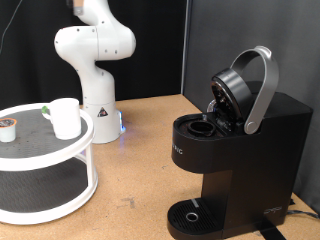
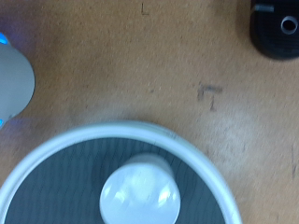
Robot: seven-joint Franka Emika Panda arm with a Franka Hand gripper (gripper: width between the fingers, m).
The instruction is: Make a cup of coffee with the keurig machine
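- Right now the cup (image 1: 65, 117) stands upright on the top tier of a white two-tier round stand (image 1: 45, 163), at the exterior view's left, well apart from the keurig machine (image 1: 235, 150) at that view's right.
- Just beside the cup, nearer the stand's left rim, sits a small brown-topped coffee pod (image 1: 8, 128); a small green thing lies close by the cup too, too small for us to id.
- Wrist view looks straight down on the cup (image 2: 140, 193) on the stand's dark mesh top (image 2: 65, 187), so we judge the hand is hanging above the stand; the machine's round drip tray (image 2: 277, 30) shows at a far corner of that pic.
- Claw: not visible in either pic, no fingers in the wrist view, so we can't tell if it's apart or together. Nothing shown held.
- Machine lid is up, silver-grey handle (image 1: 262, 90) raised, pod chamber (image 1: 203, 128) open; we can't see a pod inside. Drip tray (image 1: 190, 214) bare, no cup under the spout.
- Our read: early stage, cup and pod both on the stand.
- To do this step well, we reckon: centre over the cup, come down plumb, grip the wall w/o knocking the pod beside it, keep it upright.
- Wooden surface (image 1: 140, 150) carries stand, machine and the arm's base (image 1: 98, 105).
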